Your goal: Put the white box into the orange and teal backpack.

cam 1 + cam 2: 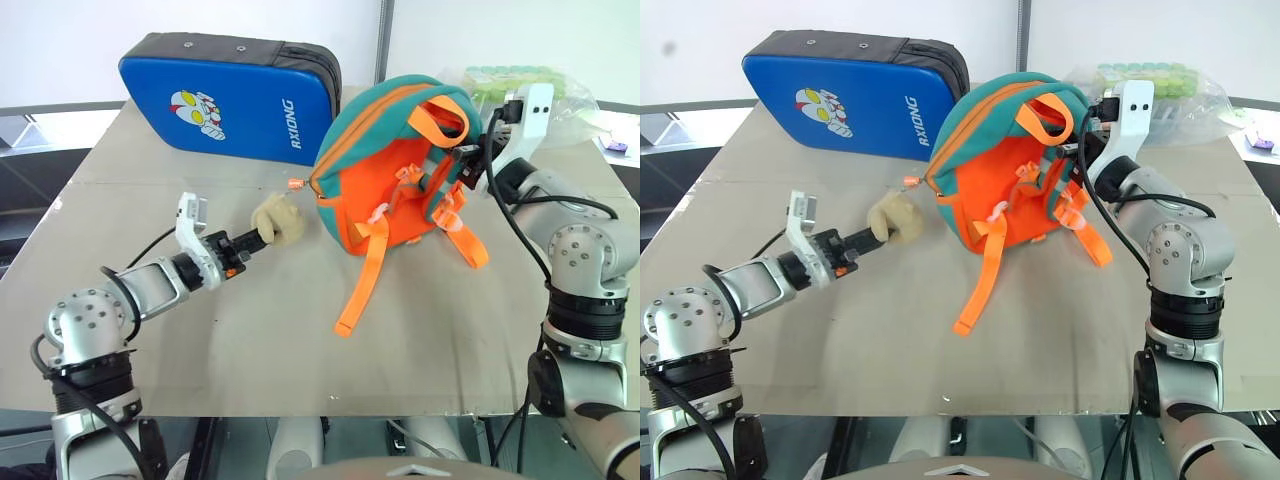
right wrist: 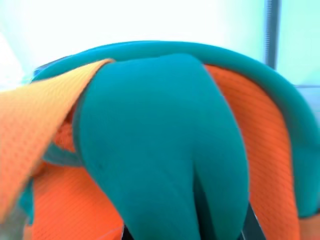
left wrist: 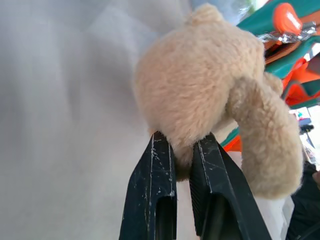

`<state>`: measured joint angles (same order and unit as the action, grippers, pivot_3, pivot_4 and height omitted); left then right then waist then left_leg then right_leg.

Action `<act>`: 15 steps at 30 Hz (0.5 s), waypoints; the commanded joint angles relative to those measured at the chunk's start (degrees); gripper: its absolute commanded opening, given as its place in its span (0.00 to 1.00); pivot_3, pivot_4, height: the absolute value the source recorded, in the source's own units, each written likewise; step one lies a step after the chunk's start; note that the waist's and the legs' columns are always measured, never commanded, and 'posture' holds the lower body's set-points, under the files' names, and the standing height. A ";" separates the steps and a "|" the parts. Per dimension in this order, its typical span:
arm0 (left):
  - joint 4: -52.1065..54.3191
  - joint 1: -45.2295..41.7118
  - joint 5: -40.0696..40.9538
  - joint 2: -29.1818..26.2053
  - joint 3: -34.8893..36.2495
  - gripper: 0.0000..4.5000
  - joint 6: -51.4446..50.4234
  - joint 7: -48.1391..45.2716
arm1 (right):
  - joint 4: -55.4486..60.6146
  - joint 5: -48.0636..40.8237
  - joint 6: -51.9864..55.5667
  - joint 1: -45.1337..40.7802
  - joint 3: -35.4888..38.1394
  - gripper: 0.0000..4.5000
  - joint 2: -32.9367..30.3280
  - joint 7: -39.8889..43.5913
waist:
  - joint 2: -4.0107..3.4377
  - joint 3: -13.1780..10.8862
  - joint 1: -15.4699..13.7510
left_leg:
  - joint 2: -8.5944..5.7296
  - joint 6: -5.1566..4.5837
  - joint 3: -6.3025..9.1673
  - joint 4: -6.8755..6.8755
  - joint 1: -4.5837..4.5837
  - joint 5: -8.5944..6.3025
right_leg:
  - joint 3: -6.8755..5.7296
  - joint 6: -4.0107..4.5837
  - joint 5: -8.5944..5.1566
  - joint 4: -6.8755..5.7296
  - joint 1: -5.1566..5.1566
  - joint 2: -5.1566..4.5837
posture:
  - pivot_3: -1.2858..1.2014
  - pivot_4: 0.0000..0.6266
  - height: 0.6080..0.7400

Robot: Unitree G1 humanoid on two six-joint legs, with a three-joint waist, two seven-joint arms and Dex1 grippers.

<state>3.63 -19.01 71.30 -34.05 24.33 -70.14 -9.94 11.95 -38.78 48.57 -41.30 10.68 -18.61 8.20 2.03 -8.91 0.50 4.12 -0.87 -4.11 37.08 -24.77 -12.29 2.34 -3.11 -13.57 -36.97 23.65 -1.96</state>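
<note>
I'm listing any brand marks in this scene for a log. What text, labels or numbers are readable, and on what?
"RXIONG": white letters running up the front of the blue padded case, beside its cartoon figure.
The orange and teal backpack: no lettering visible.
The clear bag of green items: any print is too small to read.
</note>
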 commanded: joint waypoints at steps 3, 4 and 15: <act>-4.39 2.55 -13.96 3.10 -6.99 0.00 5.56 4.80 | -0.38 1.10 -4.01 -1.84 9.96 0.00 -1.60 -6.72 | 0.00 0.02 -0.24 | -0.01 0.00 0.00 0.00 0.00 0.00 | 0.00 0.00 0.00 0.00 -0.02 0.00 | 0.52 0.24 1.00; -4.72 2.29 -15.46 3.74 -8.47 0.00 6.52 4.22 | 0.10 0.91 -3.82 -1.51 9.88 0.00 -1.60 -6.89 | 0.01 0.03 -0.27 | -0.02 0.00 -0.01 0.00 -0.01 0.00 | 0.00 0.00 0.00 0.01 -0.02 -0.01 | 0.52 0.24 1.00; 1.23 -2.32 -29.31 1.68 -16.06 0.00 28.11 -14.70 | 10.33 4.29 -5.58 10.06 0.15 0.13 -10.64 5.41 | -0.06 0.11 -0.49 | -0.02 -0.01 -0.08 -0.13 -0.02 -0.01 | 0.04 0.01 -0.01 0.18 0.00 0.01 | 0.52 0.24 1.00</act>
<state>3.41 -21.31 44.59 -31.24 8.49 -44.40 -22.62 20.31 -35.32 45.24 -30.98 9.33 -28.19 12.86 1.97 -8.79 0.00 4.10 -0.88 -4.17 36.92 -24.77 -12.30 2.38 -3.10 -13.57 -36.80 23.65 -1.94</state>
